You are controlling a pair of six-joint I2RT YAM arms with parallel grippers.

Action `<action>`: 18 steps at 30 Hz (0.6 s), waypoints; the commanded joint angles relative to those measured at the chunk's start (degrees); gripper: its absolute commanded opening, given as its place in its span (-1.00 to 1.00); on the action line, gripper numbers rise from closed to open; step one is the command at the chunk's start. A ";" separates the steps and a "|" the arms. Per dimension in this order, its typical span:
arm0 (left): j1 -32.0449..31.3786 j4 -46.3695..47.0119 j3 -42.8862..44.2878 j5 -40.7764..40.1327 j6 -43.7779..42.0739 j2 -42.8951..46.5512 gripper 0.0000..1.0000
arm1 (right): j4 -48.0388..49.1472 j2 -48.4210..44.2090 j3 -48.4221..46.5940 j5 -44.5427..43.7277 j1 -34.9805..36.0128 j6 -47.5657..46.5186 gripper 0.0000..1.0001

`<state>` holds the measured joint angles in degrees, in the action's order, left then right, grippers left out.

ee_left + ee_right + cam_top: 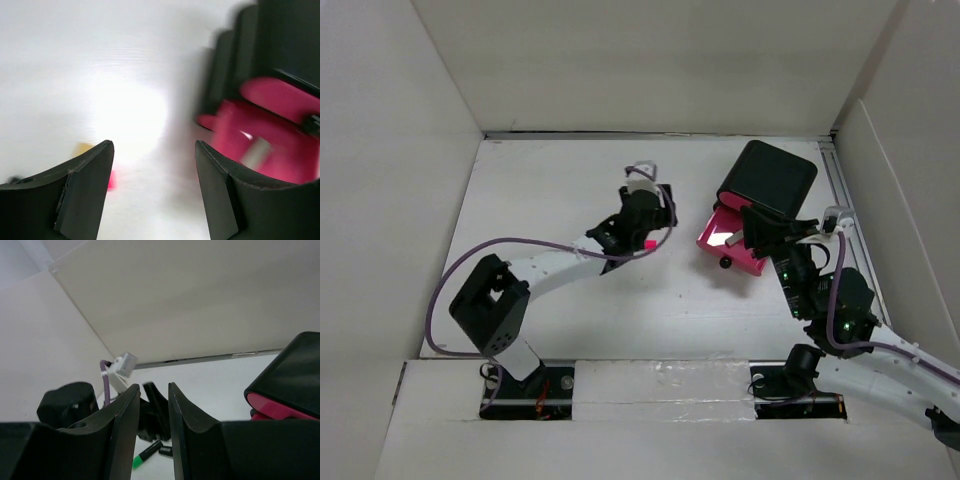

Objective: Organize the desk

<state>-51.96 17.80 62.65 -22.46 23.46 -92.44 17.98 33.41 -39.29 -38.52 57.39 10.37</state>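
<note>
The white desk (545,195) carries a black box (778,175) with a pink drawer (728,240) pulled open at the right. My left gripper (650,228) hangs over the desk's middle, open and empty (154,145); its view is blurred. A small pink thing (111,180) and a yellow thing (82,148) lie by its left finger. The pink thing also shows in the top view (648,243). My right gripper (757,228) is above the open drawer. Its fingers stand a narrow gap apart with nothing between them (154,386).
A green-tipped black highlighter (147,455) and a small black piece (165,451) lie on the desk near the left gripper. A small black knob (725,263) sits at the drawer's front. White walls enclose the desk on three sides.
</note>
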 commanded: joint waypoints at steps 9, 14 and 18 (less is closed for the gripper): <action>11.18 -4.62 -6.59 3.03 3.63 -2.38 0.24 | 1.01 2.45 -1.84 1.87 -0.08 0.70 -0.29; 11.18 -3.65 -3.95 4.00 -0.34 -6.95 0.24 | 0.74 2.89 -2.02 1.79 -0.08 0.62 -0.29; 11.18 -5.85 -0.18 1.37 -1.49 -10.82 0.23 | 0.65 2.89 -2.02 1.52 -0.08 0.62 -0.29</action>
<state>-40.88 12.34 58.35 -19.33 24.45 -102.48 17.93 36.58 -39.29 -37.45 57.39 10.57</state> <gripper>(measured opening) 0.618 0.351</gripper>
